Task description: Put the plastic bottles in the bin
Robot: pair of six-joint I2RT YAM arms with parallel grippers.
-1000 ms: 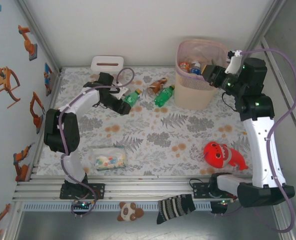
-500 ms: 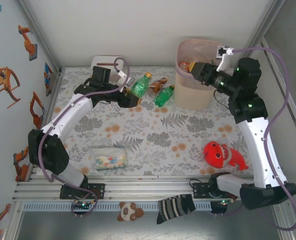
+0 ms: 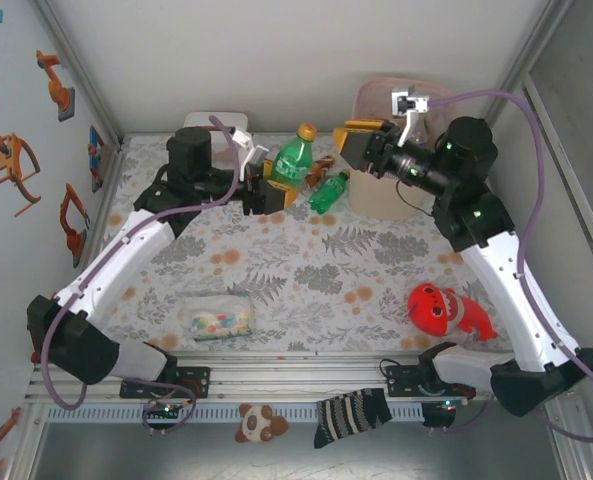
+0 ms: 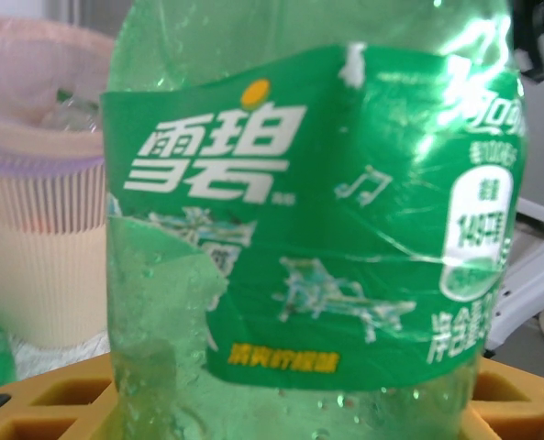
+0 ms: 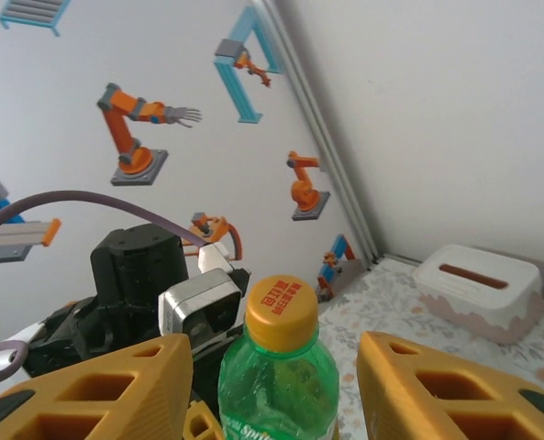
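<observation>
Two robot arms are seen meeting over a table (image 3: 306,270) covered in a leaf-patterned cloth. A green bottle (image 3: 292,160) with an orange-yellow cap is held upright off the table by the left gripper (image 3: 272,193). Its yellow fingers (image 4: 42,403) are clamped on the bottle's lower part. In the left wrist view the bottle's green label with white lettering is shown very close up, and the bin (image 4: 33,229) is seen behind it on the left.

The beige-pink bin stands at the far right of the table and is partly hidden by the right arm. The held bottle is outside it, a little to its left. The right gripper (image 3: 356,148) is placed between bottle and bin and is turned toward the bottle with its jaws part open. In the right wrist view the bottle's cap and neck are framed between the two yellow fingers (image 5: 116,385), with a gap on each side, so nothing is gripped.

A second green bottle (image 3: 328,192) and a brown bottle (image 3: 321,167) are lying on the cloth just beside the bin. A white tissue box (image 5: 478,289) is set at the back edge. A clear packet (image 3: 216,320) and a red toy (image 3: 446,310) are lying nearer the front.
</observation>
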